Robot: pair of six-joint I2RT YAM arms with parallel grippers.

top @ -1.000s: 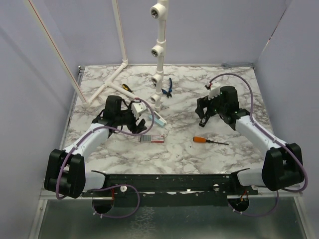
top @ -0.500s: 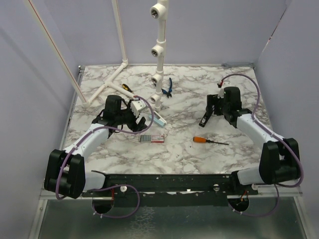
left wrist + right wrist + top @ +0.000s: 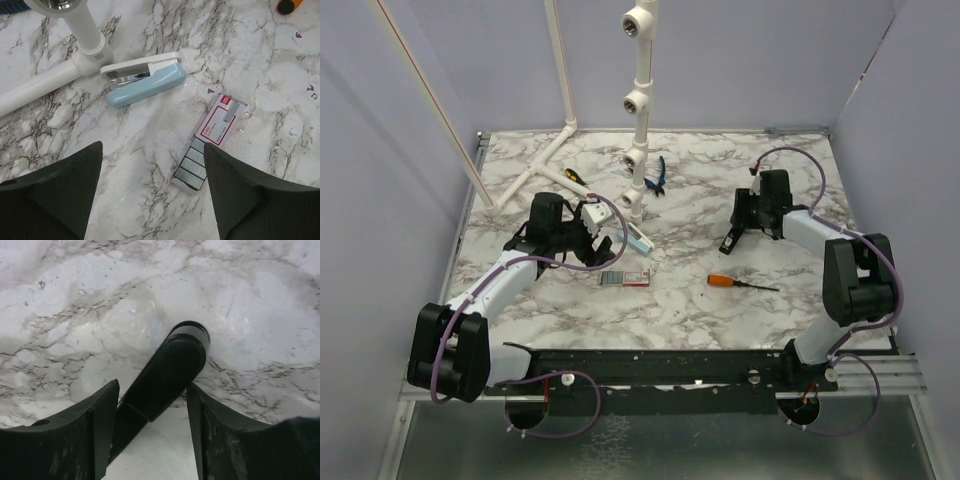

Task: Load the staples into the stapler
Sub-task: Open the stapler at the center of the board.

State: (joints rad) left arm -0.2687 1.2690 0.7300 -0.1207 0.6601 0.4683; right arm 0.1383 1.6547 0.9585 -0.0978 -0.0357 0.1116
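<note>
Our right gripper straddles the slim black hinged stapler, right of centre on the marble table, with its fingers partly closed to lift it; we cannot tell whether they touch. Our left gripper hovers wide open and empty above the white red-marked box of silvery staples.

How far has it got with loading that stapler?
Done: the staple box lies open, with the staples slid partly out. In hand: the right gripper straddles the black stapler; a firm grip isn't clear. The left gripper hovers open above the staples. Left: pick up a strip and load it.
</note>
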